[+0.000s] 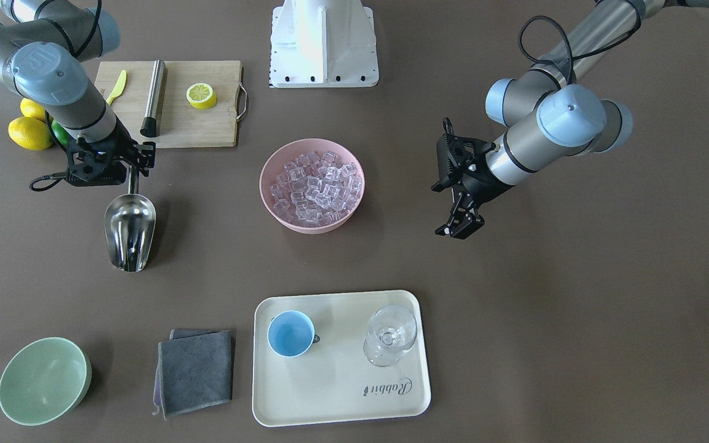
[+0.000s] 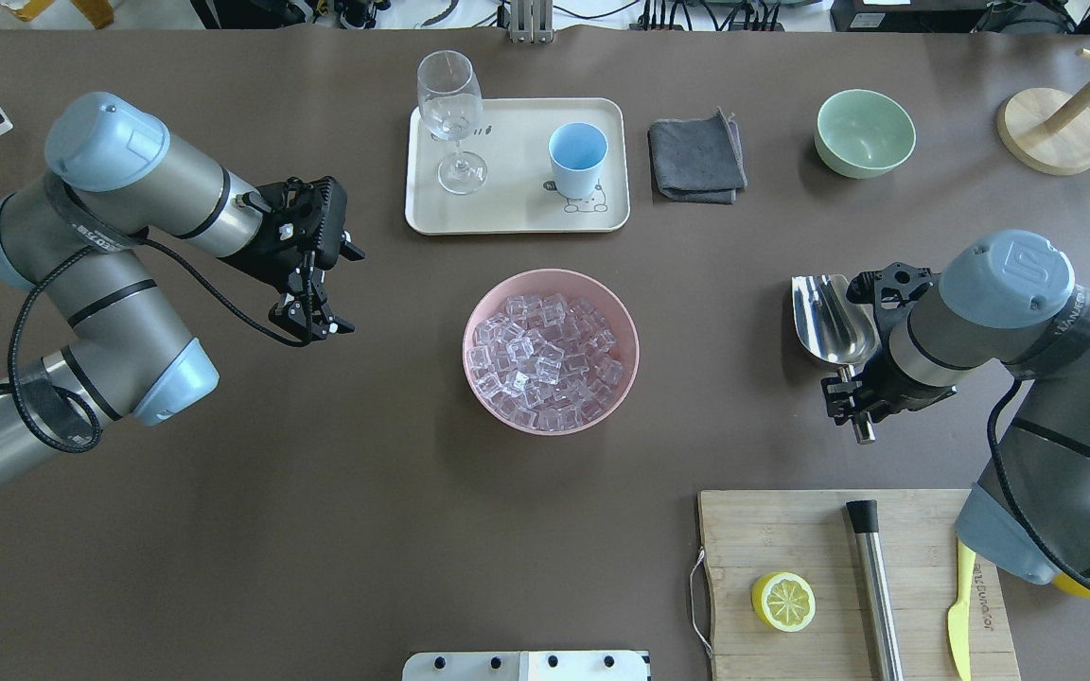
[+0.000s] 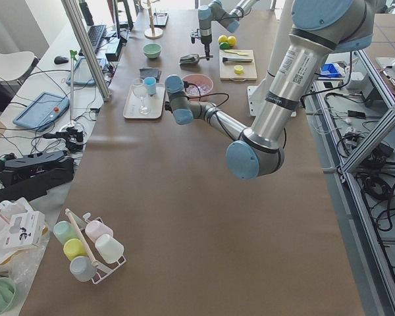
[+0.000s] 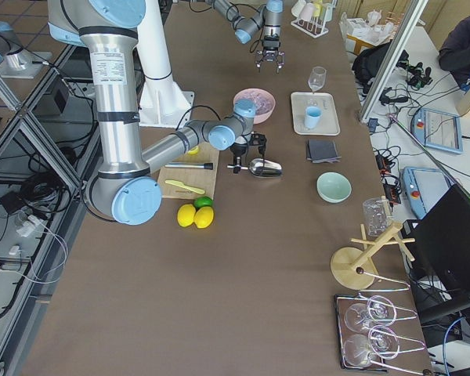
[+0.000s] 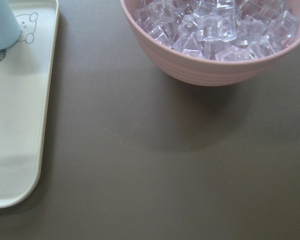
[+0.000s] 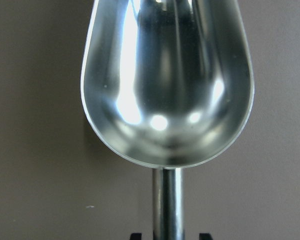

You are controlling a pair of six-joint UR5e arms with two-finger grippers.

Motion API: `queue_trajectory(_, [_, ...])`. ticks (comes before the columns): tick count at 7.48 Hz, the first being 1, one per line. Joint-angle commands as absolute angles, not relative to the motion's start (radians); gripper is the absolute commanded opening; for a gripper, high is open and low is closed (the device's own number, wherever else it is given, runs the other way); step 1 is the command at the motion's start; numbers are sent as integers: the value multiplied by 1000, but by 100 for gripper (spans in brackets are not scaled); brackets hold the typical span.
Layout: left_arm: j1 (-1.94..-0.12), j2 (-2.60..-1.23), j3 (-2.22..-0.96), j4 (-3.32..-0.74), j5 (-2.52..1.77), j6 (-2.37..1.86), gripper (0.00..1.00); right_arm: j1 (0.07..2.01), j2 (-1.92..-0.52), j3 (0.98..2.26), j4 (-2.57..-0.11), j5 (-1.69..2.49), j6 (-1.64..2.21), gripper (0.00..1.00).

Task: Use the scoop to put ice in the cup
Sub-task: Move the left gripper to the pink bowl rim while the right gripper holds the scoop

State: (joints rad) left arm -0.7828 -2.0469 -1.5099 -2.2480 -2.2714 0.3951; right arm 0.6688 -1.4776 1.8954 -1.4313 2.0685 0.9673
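Progress slight, by the look of things. Ice (image 1: 314, 187) heaped in the pink bowl (image 1: 263, 184) at mid-table, none anywhere else. Scoop (image 1: 130, 231) well apart from that bowl on the robot's right side, trough shiny and bare in the right wrist view, mouth pointing away from the robot. Right gripper (image 2: 852, 397) straddling the thin handle, one finger on either side. Sliver of table visible between each finger and the handle in the wrist view, so impossible to tell whether pinched or only bracketed, or whether lifted off the surface. Left gripper (image 1: 462, 224) hovering on the bowl's other side, jaws apart, holding nothing. Cup (image 1: 291, 333) upright on the cream tray (image 1: 330, 394) beside a stemmed glass (image 1: 391, 335), with no ice in it.

Left to do, judging from this: secure the scoop, carry to the bowl, dig out cubes, cross to the tray, tip into the cup.

Surface: plain matte brown table (image 1: 576, 307). Also on it a folded grey cloth (image 1: 196, 372), a pale-green bowl (image 1: 44, 381), and a wooden cutting board (image 1: 207, 129) with half a lemon (image 1: 201, 95), a steel rod (image 1: 154, 95) and a yellow knife (image 1: 117, 86). Whole lemons (image 1: 29, 133) and a lime (image 1: 59, 132) just beside the board. At one end a rack of pastel cups (image 3: 85, 253), at the other a rack of wine glasses (image 4: 376, 329) and a wooden stand (image 4: 364, 266). Around the table: aluminium framing (image 3: 85, 46), cables (image 3: 33, 164), a tablet (image 3: 39, 108), part of a person (image 4: 466, 47) in dark clothing.
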Motion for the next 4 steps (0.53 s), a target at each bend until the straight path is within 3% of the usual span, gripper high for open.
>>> queue_trajectory(1, [-764, -2092, -1465, -2249, -2253, 394, 98, 670, -1476, 1891, -1430, 2069, 966, 29])
queue_trajectory(2, [-761, -2094, -1465, -2259, -2266, 396, 98, 670, -1474, 1896, -1434, 2069, 966, 1])
queue_trajectory(4, [-741, -2102, -1465, -2267, -2275, 394, 98, 670, -1476, 1916, -1443, 2071, 983, 0])
